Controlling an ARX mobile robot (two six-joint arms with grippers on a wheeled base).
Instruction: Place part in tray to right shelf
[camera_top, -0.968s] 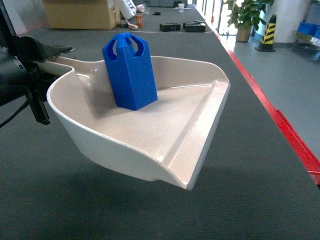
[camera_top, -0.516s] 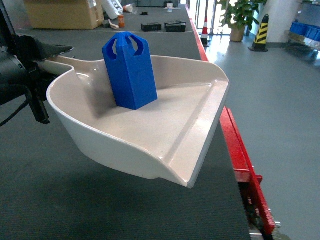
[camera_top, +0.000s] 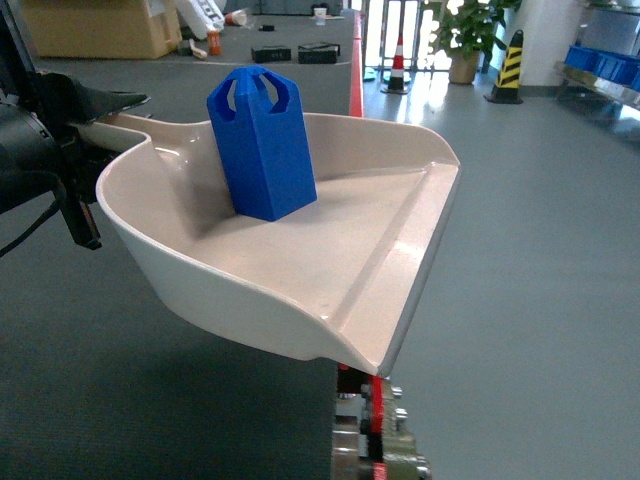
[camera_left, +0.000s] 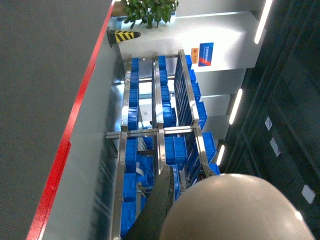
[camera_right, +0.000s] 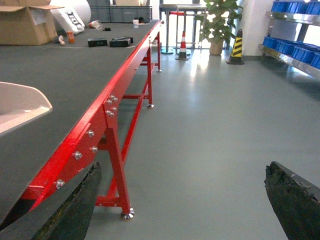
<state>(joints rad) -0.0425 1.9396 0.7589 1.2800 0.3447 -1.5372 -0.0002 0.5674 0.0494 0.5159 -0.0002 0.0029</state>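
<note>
The part (camera_top: 262, 142) stands loose and upright on the glossy tray (camera_top: 380, 262) — likely light and slide-prone — carried by its handle beside the left gripper (camera_top: 85, 110), whose jaws I cannot tell; the right gripper's (camera_right: 182, 200) are apart.

One blue part (camera_top: 262, 140) stands in one cream tray (camera_top: 300, 290). One long red-edged desk (camera_right: 75, 80) carries one cardboard box (camera_top: 95, 25) and two flat black items (camera_top: 295, 50). On the floor stand one striped traffic cone (camera_top: 398, 65), one yellow-and-black post (camera_top: 510, 65) and one potted plant (camera_top: 462, 30).

Black left arm (camera_top: 40, 150), dark worn fingers (camera_right: 295, 200)
</note>
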